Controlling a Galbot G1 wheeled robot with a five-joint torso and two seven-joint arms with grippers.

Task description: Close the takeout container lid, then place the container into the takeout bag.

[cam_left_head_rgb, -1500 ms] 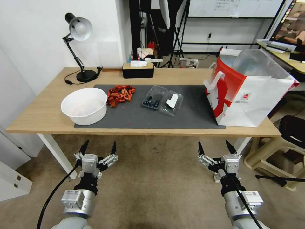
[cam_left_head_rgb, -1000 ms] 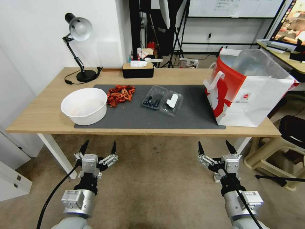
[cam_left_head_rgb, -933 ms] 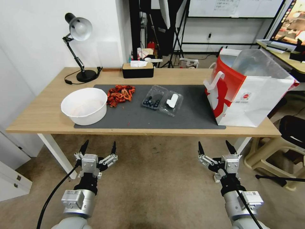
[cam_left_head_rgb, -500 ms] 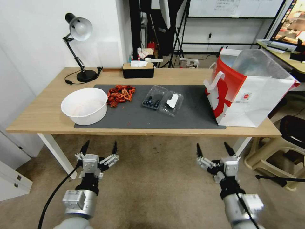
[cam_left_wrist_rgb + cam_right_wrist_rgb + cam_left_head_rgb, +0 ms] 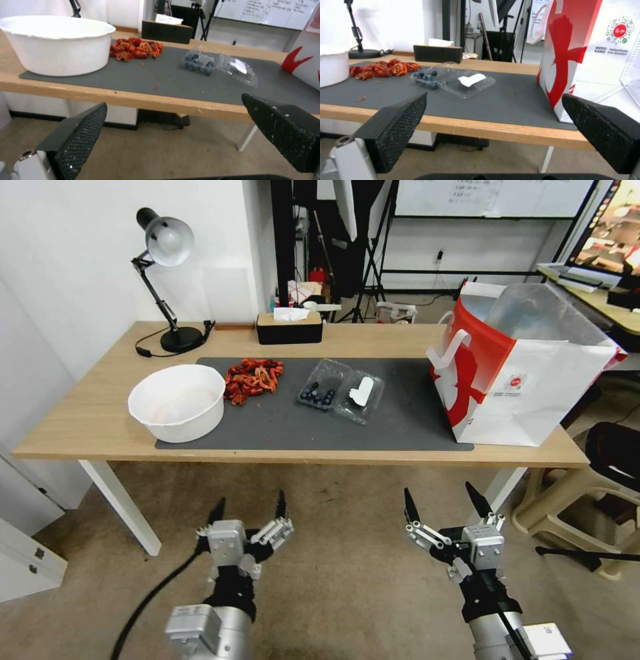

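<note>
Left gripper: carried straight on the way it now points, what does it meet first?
Probably the grey mat: the open left gripper sits above tabletop height, aimed toward the takeout container. Depth is unclear; it might pass just over the mat.

The wooden table (image 5: 93,413) carries a grey mat (image 5: 393,427). Behind the mat stand a black lamp (image 5: 175,337) and a tissue box (image 5: 289,327). The takeout bag (image 5: 527,380) stands at the mat's right end.

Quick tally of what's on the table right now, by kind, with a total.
Takeout container, lid open: 1
Takeout bag: 1
White bowl: 1
Crayfish pile: 1
Desk lamp: 1
Tissue box: 1
Grey mat: 1
Total: 7
</note>
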